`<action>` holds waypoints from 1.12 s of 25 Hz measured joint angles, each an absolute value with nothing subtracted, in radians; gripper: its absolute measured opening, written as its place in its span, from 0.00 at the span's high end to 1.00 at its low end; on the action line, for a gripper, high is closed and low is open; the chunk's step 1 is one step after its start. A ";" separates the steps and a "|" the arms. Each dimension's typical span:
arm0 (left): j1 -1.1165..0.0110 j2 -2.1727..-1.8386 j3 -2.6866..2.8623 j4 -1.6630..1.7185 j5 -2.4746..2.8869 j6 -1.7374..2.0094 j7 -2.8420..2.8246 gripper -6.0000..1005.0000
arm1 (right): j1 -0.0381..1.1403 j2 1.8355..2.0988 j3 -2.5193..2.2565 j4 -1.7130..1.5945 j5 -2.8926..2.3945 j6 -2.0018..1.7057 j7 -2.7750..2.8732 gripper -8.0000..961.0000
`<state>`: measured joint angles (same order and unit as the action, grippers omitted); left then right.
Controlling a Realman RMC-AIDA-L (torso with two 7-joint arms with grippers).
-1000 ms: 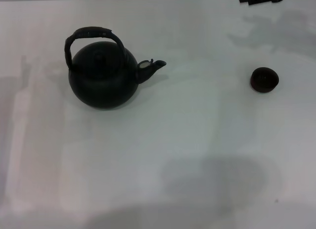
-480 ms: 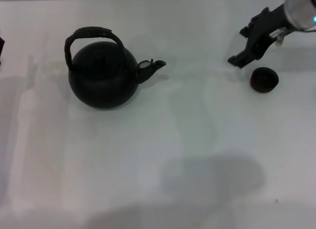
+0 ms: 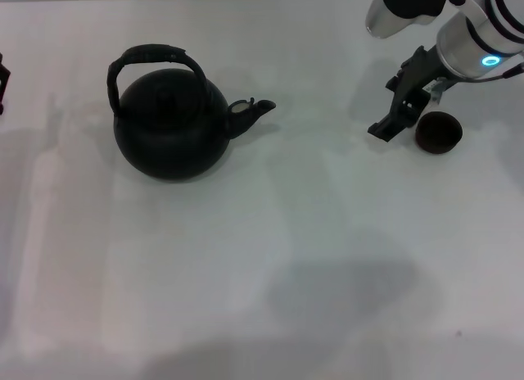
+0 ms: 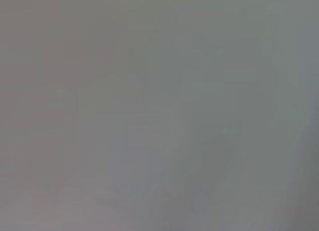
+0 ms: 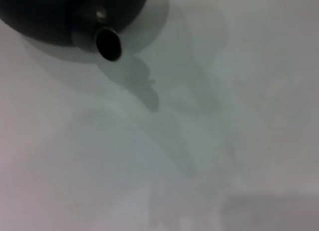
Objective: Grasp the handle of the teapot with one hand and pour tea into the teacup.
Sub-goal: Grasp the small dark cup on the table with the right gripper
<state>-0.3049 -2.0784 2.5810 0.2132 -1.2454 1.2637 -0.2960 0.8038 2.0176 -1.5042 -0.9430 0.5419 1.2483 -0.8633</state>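
Note:
The black teapot (image 3: 170,130) stands at the left middle of the white table (image 3: 270,257), its spout pointing right. Its arched handle (image 3: 151,54) stands up over the lid, with nothing touching it. The small dark teacup (image 3: 439,132) stands alone at the far right. My right gripper (image 3: 383,110) is open and empty, just left of the teacup and far right of the teapot. The right wrist view shows the teapot's spout (image 5: 107,44) and part of its body. A dark bit of my left gripper (image 3: 2,77) shows at the left edge, away from the teapot.
The white table surface runs between teapot and teacup with soft shadows on it. The left wrist view shows only blank grey surface.
My right arm has come in from the top right corner and down to the left side of the teacup. A bit of the left gripper has appeared at the left edge. Teapot and teacup have not moved.

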 joint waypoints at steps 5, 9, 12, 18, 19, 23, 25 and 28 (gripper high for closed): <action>-0.304 -2.079 2.585 0.213 -1.239 1.263 -0.296 0.24 | 0.808 2.017 -1.501 -0.885 0.514 1.225 -0.857 0.14; -0.304 -2.079 2.591 0.213 -1.239 1.260 -0.296 0.24 | 0.805 2.013 -1.496 -0.855 0.487 1.208 -0.835 0.14; -0.304 -2.079 2.591 0.213 -1.239 1.260 -0.296 0.25 | 0.801 2.012 -1.495 -0.854 0.482 1.207 -0.832 0.14; -0.305 -2.079 2.591 0.213 -1.239 1.260 -0.296 0.24 | 0.797 2.011 -1.488 -0.844 0.450 1.213 -0.809 0.14; -0.305 -2.079 2.591 0.213 -1.239 1.260 -0.296 0.24 | 0.796 2.010 -1.482 -0.844 0.447 1.217 -0.808 0.14; -0.305 -2.079 2.589 0.213 -1.239 1.262 -0.296 0.25 | 0.784 2.009 -1.435 -0.855 0.419 1.245 -0.809 0.14; -0.305 -2.079 2.588 0.213 -1.239 1.262 -0.296 0.25 | 0.784 2.010 -1.424 -0.856 0.409 1.257 -0.810 0.14; -0.307 -2.079 2.587 0.211 -1.239 1.262 -0.296 0.24 | 0.784 2.010 -1.422 -0.856 0.403 1.263 -0.809 0.14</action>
<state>-0.3067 -2.0786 2.5872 0.2114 -1.2395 1.2624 -0.2961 0.7838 2.0095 -1.4223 -0.8559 0.4030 1.2629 -0.8087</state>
